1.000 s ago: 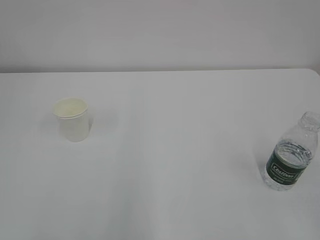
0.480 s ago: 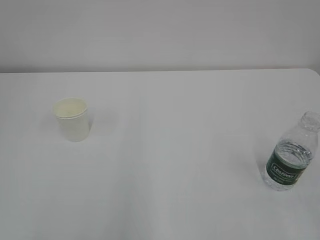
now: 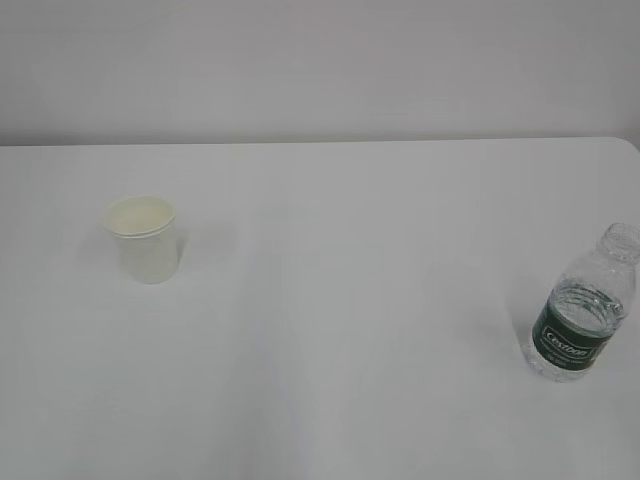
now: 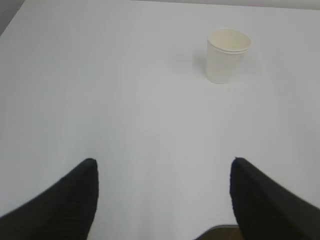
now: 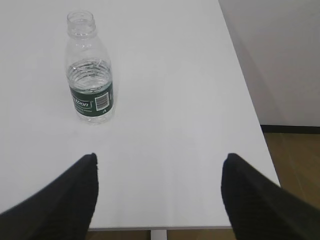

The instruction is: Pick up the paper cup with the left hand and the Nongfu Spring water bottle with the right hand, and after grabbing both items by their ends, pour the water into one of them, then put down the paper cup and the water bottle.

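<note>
The white paper cup (image 3: 146, 238) stands upright on the left of the white table (image 3: 340, 300), and in the left wrist view the paper cup (image 4: 227, 55) is far ahead and to the right of my left gripper (image 4: 163, 162), which is open and empty. The C'estbon water bottle (image 3: 583, 305) stands upright and capless near the right edge, part full of clear water (image 5: 90, 75). In the right wrist view the bottle (image 5: 90, 70) is ahead and left of my right gripper (image 5: 160, 157), also open and empty. Neither arm shows in the exterior view.
The table's right edge (image 5: 250, 100) drops to a wooden floor (image 5: 295, 160) close beside the bottle. The near table edge (image 5: 160, 228) lies just under the right gripper. A pale wall (image 3: 320, 60) runs behind the table.
</note>
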### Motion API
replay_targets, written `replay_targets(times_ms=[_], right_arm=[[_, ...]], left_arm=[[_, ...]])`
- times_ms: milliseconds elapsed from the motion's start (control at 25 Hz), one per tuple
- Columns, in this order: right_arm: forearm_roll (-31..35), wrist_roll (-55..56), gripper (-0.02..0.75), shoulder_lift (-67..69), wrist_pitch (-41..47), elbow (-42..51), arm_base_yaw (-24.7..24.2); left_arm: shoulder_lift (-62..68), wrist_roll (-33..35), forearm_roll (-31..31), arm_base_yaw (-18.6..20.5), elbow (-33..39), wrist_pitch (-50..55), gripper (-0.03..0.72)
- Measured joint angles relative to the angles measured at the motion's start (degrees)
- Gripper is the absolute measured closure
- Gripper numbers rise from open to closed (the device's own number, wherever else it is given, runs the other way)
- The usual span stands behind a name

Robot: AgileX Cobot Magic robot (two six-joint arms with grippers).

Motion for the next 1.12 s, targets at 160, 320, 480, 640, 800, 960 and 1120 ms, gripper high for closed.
replay_targets(times_ms=[160,320,480,640,800,960,1120], right_arm=[[0.0,0.0,0.153,0.0,-0.7,-0.5,0.0],[0.9,0.0,0.153,0.0,-2.9,-2.5,0.0],[1.7,0.0,0.152,0.0,-6.0,-3.8,0.0],[1.9,0.0,0.152,0.2,-8.0,-5.0,0.0],[3.7,0.0,0.153,3.3,-12.1,-6.6,0.0],[7.6,-0.3,0.153,6.3,-15.0,-7.1,0.0],[8.7,-0.5,0.153,7.4,-16.9,-7.1,0.0]], left_arm=[[0.0,0.0,-0.3,0.0,-0.2,-0.1,0.101],[0.3,0.4,-0.8,0.0,-1.9,-0.5,0.103],[4.1,2.7,-0.9,0.0,-4.1,-1.9,0.111],[8.9,3.1,-1.0,0.0,-5.9,-6.8,0.112],[11.9,3.3,-1.5,0.0,-7.1,-12.1,0.112],[16.2,3.4,-1.9,0.0,-7.7,-15.0,0.112],[19.6,3.4,-2.3,0.0,-9.1,-16.3,0.112]])
